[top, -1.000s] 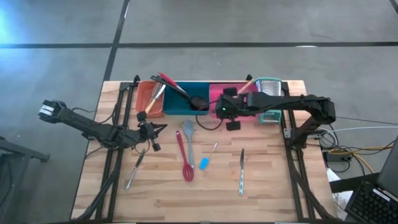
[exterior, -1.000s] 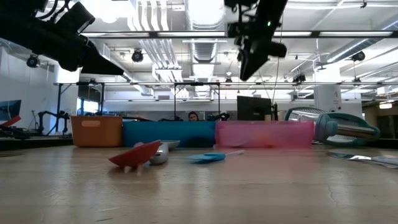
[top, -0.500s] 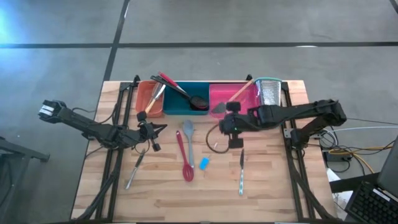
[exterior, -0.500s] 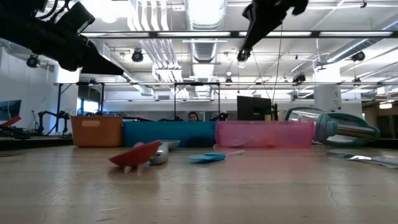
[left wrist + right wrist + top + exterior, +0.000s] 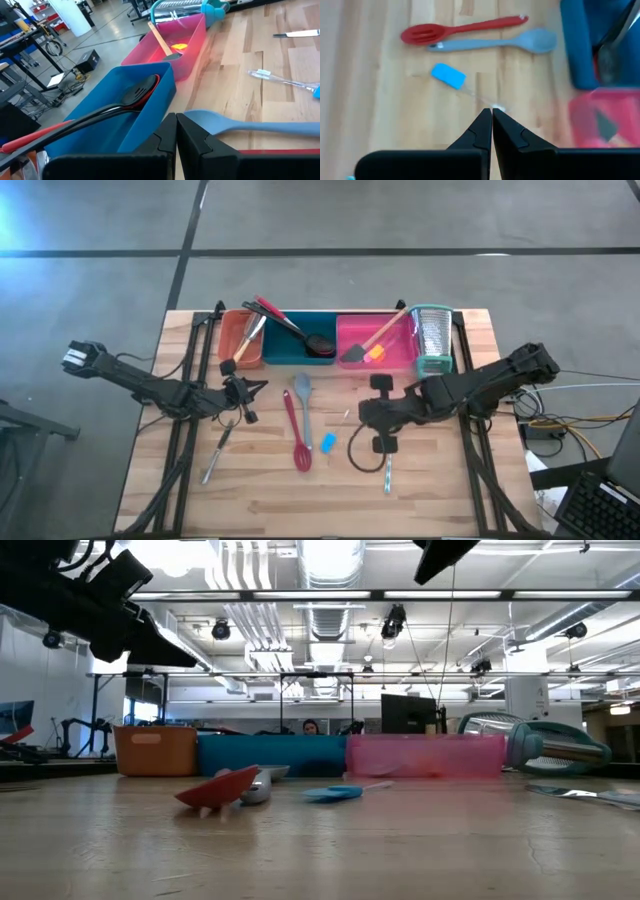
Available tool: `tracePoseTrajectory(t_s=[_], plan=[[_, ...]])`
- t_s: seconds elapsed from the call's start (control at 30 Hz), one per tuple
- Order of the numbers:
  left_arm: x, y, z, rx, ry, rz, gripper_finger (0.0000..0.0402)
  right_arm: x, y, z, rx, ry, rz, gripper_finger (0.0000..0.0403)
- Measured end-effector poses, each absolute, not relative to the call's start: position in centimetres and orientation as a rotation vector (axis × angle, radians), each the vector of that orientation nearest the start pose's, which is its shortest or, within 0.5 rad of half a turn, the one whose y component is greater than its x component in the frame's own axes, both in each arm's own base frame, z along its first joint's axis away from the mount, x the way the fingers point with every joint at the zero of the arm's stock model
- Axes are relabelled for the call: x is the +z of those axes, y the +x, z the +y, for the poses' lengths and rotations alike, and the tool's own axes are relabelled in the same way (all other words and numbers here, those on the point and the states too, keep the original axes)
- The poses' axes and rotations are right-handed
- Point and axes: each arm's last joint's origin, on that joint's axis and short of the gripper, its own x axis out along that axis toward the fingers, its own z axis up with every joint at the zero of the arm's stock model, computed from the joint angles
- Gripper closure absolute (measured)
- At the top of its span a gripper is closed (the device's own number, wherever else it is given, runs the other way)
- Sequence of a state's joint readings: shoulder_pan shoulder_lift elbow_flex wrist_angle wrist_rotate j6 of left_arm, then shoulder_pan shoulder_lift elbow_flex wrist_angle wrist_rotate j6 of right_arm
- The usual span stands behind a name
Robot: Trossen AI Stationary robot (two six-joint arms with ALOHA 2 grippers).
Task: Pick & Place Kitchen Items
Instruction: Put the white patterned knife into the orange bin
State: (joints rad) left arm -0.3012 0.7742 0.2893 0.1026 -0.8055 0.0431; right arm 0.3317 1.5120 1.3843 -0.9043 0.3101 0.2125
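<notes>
Overhead, right pincer [image 5: 378,428] hovers above the worktop [image 5: 440,490] near the small blue-headed tool [image 5: 328,442]; left pincer [image 5: 240,395] waits beside the orange tray [image 5: 232,340]. Right wrist view alone shows its fingers pressed together over that tool's clear handle [image 5: 485,100]; descending like this would likely shove it aside. Left wrist view shows fingers together too.

right gripper [image 5: 378,423] above table [image 5: 440,480] — near knife [image 5: 388,468] | left gripper [image 5: 243,398] beside tongs [image 5: 215,454] | blue spoon [image 5: 303,405] beside red spoon [image 5: 297,435]
</notes>
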Motion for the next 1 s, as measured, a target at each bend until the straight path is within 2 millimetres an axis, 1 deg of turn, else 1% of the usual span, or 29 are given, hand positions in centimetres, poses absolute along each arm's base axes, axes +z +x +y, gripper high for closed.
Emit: tracePoseTrajectory(t_s=[0.13, 0.23, 0.33, 0.43, 0.57, 0.73, 0.8, 0.9, 1.0], plan=[[19.4, 15.6, -2.7, 0.491, 0.25, 0.347, 0.039, 30.9, 28.4, 10.5, -0.127, 0.009, 0.988, 0.0394], [19.4, 15.6, -2.7, 0.487, 0.272, 0.352, 0.039, 30.8, 27.7, 11.8, -0.126, 0.072, 1.003, 0.0394], [19.4, 15.6, -2.7, 0.485, 0.33, 0.365, 0.039, 30.6, 27.1, 12.9, -0.159, 0.176, 1.009, 0.0394], [19.7, 15.7, -2.6, 0.481, 0.395, 0.366, 0.039, 30.0, 26.6, 13.7, -0.23, 0.316, 1.014, 0.0394], [20.6, 16.1, -2.2, 0.497, 0.513, 0.326, 0.039, 27.9, 25.5, 14.5, -0.365, 0.489, 1.049, 0.0394], [22.8, 16.5, -1.3, 0.583, 0.608, 0.191, 0.039, 24.6, 23.9, 15.8, -0.511, 0.73, 1.07, 0.0394], [23.5, 16.5, -0.9, 0.618, 0.622, 0.14, 0.039, 23.4, 23.6, 16.5, -0.511, 0.823, 1.058, 0.0394], [24.4, 16.5, -0.3, 0.651, 0.6, 0.06, 0.039, 21.8, 23.5, 16.9, -0.473, 0.899, 1.048, 0.0394], [24.9, 16.5, 0.3, 0.607, 0.583, -0.02, 0.039, 20.6, 23.9, 16.8, -0.441, 0.987, 1.015, 0.0393]])
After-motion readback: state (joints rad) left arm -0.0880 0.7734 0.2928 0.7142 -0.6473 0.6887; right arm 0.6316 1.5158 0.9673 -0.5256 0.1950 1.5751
